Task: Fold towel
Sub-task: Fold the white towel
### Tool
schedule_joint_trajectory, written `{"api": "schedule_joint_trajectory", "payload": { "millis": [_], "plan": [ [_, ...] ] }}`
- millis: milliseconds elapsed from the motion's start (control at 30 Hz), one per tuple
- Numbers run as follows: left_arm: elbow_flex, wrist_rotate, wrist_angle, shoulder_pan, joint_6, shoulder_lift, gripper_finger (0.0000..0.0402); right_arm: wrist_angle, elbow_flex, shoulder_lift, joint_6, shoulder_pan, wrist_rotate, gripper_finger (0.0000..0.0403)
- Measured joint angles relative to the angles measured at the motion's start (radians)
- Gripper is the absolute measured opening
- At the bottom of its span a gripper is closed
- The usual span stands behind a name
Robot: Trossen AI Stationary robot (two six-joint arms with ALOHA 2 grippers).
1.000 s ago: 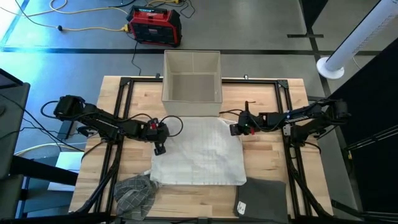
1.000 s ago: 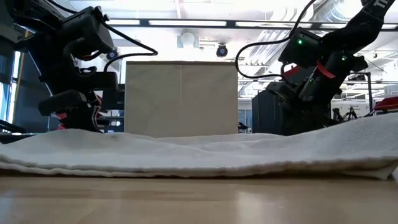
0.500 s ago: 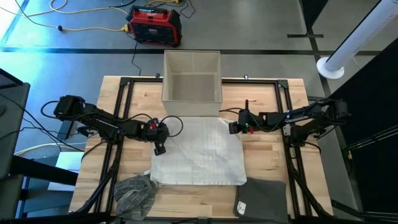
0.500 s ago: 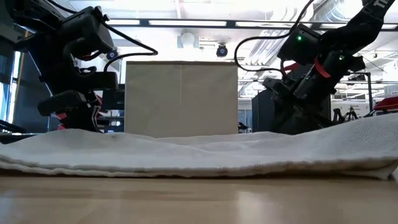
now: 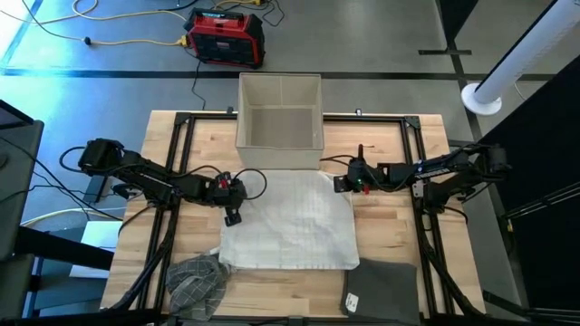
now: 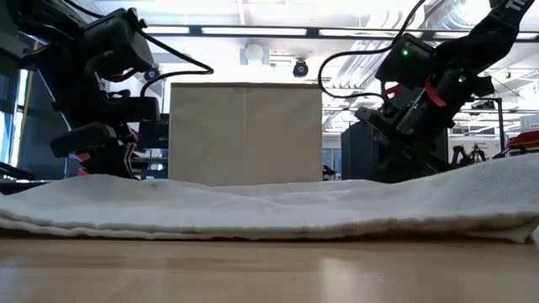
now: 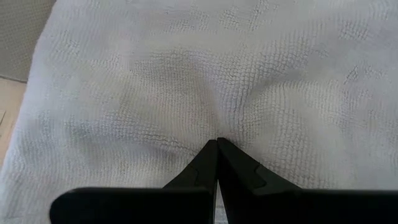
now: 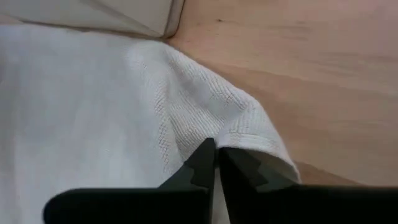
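One white towel (image 5: 290,226) lies flat on the tabletop (image 5: 390,145), its long axis running from left to right. Both end effectors are pinched shut on its far corners: the left end effector (image 5: 233,215) on the left edge, the right end effector (image 5: 341,186) on the right corner. I think the fold goes forward, toward the near edge.

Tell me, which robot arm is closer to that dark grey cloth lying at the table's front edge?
Right. The right gripper pinches the white towel's far right corner, on the dark grey cloth's side. The left gripper is across the towel, farther away.
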Motion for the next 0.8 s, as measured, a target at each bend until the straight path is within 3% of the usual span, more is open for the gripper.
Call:
{"api": "schedule_joint_trajectory", "payload": {
  "millis": [233,567,800],
  "plan": [
    [0.003,0.012,-0.086,-0.003,0.044,-0.003,0.0,-0.018,0.0,-0.09,-0.024,-0.004,-0.022,0.0],
    [0.004,-0.009,-0.17,-0.002,0.156,-0.003,0.0,-0.209,0.0,-0.229,-0.045,-0.058,-0.077,0.0],
    [0.003,-0.015,-0.175,0.0,0.141,-0.003,0.0,-0.225,0.0,-0.321,-0.046,-0.067,0.073,0.0]
  ]
}}
